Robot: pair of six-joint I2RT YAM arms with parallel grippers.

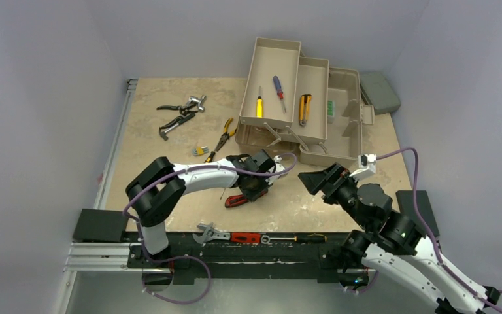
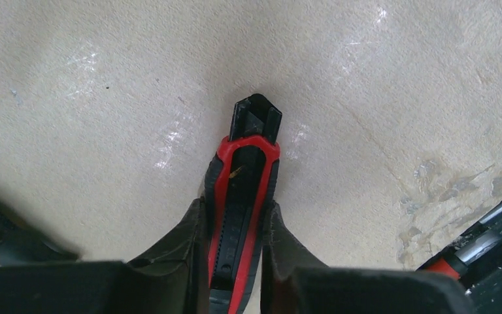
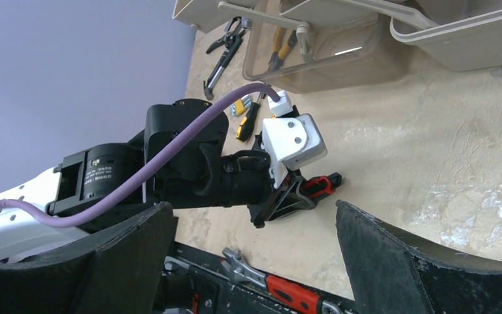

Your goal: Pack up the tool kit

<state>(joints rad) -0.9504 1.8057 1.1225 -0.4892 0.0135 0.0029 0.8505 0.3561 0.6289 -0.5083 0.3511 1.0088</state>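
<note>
Left pincer point(image 2: 236, 210): narrow, I have it pinching the red knife point(image 2: 242, 176) by both sides, down at the table point(image 2: 104, 98).
Left arm: elbow bent, wrist reaching low toward mid-table.
Right pincer point(image 1: 315, 176): wide, holding nothing, hovering before the toolbox point(image 1: 343, 104).
Toolbox: far edge, trays folded out.
Left tray: I see a yellow screwdriver point(image 1: 259, 104) and a blue-handled screwdriver point(image 1: 278, 86).
Middle tray: yellow knife point(image 1: 304, 108).

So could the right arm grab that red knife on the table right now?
Probably not cleanly. The left claw is closed around the red knife, gripping it on both sides, so the open right claw nearby would likely bump into it.
</note>
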